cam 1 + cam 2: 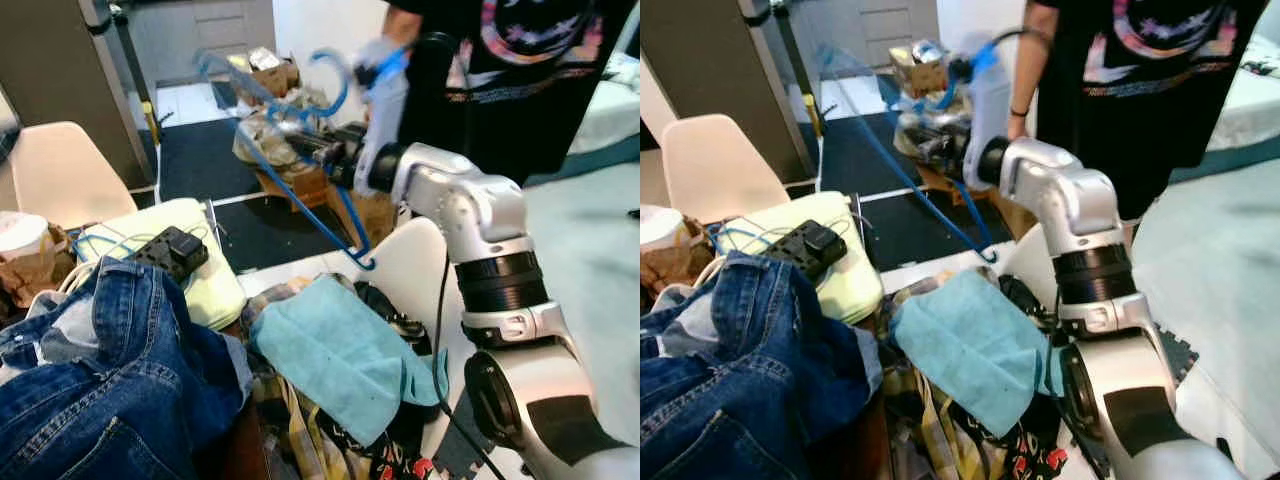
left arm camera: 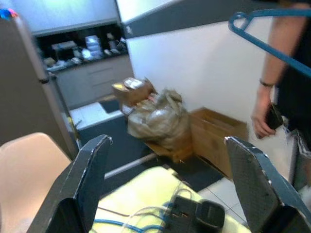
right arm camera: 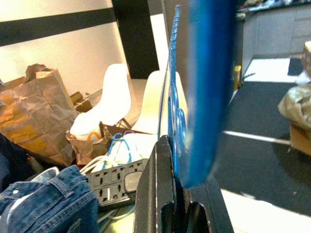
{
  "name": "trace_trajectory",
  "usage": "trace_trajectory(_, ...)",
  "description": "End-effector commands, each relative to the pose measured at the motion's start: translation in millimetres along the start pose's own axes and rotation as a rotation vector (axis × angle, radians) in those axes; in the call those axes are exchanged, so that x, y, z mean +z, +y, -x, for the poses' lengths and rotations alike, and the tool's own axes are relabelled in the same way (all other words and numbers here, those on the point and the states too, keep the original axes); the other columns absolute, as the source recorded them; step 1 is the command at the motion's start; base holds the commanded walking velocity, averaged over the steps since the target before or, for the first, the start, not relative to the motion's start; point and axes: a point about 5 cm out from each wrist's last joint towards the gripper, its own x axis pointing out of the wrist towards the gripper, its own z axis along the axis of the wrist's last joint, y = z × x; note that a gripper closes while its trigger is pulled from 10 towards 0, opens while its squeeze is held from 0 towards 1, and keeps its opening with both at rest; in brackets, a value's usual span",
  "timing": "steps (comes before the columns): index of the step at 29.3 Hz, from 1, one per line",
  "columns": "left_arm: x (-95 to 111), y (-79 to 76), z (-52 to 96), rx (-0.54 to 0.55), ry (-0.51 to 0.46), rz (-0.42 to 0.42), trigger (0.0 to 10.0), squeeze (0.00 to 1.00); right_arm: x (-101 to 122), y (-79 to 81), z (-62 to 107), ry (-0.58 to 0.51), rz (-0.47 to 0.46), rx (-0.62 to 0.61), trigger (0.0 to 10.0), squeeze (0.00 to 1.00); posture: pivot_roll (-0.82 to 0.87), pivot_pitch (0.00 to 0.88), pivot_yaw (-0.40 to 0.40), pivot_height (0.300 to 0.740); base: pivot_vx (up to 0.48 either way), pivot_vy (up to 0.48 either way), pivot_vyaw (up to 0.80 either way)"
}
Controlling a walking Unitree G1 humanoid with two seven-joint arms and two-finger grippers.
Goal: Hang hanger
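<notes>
1. Upper centre of the head view: right gripper (image 1: 318, 150) clamped on blue hanger (image 1: 300, 205), raised above the clothes pile.
2. Person's hand (image 1: 372, 55) hangs at their side.
3. Left gripper (image 2: 170, 179) spread wide, away from the power strip (image 2: 194, 213).

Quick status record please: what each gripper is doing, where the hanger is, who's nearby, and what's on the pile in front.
right gripper: shut on the blue hanger, arm raised forward
left gripper: open, holding nothing, away from the power strip
hanger: in the air, hook up, not yet hung
person: standing just beyond the hanger, a hand at their side
pile: jeans, teal cloth, power strip on a yellow cloth
</notes>
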Motion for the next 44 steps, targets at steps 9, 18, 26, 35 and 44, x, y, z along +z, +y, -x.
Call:
trace_trajectory(9,-22,-35.6,-8.5,0.12,0.015,0.033,10.0,0.0,-13,-0.5,-2.4,0.0,-0.039,-0.043,10.0,0.0,0.01,0.015,0.029,0.74,0.0,0.0,0.0)
trace_trajectory(18,-23,-35.3,2.3,0.281,0.08,-0.14,10.0,0.0,-19,-6.2,-4.6,0.022,-0.035,-0.143,10.0,0.0,0.02,0.024,0.029,0.74,0.0,0.255,0.0)
trace_trajectory(26,-23,-47.0,1.2,0.274,0.063,-0.125,10.0,0.0,-20,-10.0,-3.9,0.029,-0.005,-0.179,10.0,0.0,0.02,0.024,0.03,0.74,0.0,0.253,0.0)
trace_trajectory(35,-27,-53.8,1.1,0.299,0.08,-0.111,10.0,0.0,-20,-10.3,-4.1,0.022,-0.004,-0.19,10.0,0.0,0.01,0.025,0.03,0.74,0.0,0.0,0.0)
trace_trajectory(44,-31,-61.9,-1.6,0.297,0.111,-0.084,10.0,0.0,-20,-8.1,-6.0,0.021,-0.001,-0.182,10.0,0.0,0.01,0.022,0.025,0.74,0.0,0.0,0.0)
